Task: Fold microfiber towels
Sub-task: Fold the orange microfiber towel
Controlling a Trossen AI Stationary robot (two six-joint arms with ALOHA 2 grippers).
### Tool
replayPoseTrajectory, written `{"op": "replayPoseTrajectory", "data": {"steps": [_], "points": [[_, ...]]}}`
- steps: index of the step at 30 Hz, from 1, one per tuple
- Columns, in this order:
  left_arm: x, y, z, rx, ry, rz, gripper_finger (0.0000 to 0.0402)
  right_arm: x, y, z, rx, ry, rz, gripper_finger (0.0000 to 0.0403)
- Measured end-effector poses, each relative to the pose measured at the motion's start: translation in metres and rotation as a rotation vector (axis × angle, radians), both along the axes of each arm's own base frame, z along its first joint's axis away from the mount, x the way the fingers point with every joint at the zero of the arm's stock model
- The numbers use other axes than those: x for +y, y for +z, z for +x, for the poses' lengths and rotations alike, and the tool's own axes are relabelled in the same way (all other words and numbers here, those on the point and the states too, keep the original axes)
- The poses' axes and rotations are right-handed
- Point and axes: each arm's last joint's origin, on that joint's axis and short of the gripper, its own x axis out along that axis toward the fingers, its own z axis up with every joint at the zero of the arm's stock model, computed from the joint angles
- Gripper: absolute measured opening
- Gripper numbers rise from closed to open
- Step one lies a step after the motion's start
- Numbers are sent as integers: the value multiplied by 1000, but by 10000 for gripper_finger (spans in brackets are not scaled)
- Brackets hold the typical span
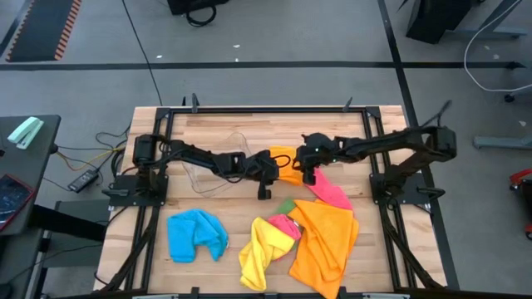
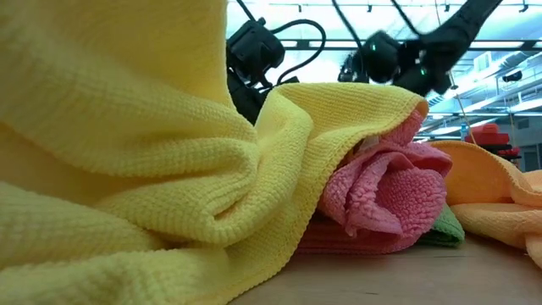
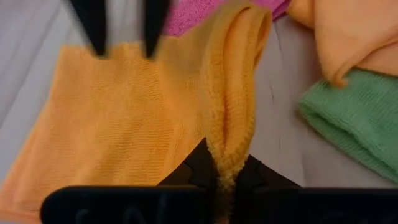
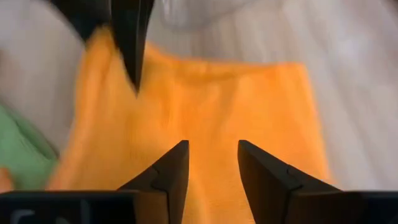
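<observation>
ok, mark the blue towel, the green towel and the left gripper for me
blue towel (image 1: 196,235), high view, middle of the crumpled cloth.
green towel (image 3: 351,118), left wrist view, top of its folded face.
left gripper (image 3: 225,177), left wrist view, between its jaws, shut on the orange towel (image 3: 124,124) edge.

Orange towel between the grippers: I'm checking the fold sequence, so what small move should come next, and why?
Probably the left gripper, shut on a bunched edge of the orange towel, should carry that edge across the flat part. The right gripper stands open above the towel, holding nothing, so only the left can move it.
</observation>
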Motion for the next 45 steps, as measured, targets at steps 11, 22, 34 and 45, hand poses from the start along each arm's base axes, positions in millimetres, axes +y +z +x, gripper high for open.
{"op": "replayPoseTrajectory", "data": {"steps": [11, 22, 34, 45], "points": [[26, 27, 15, -29, 67, 57, 33, 5, -37, -14, 102, -39, 68, 127], [51, 29, 15, -36, 105, 85, 26, 6, -35, -18, 99, -68, 97, 118], [41, 26, 47, -71, 39, 278, 140, 16, -36, -17, 120, -10, 108, 117], [52, 8, 55, -33, 79, 287, 251, 18, -24, -22, 114, -30, 81, 117]]}}
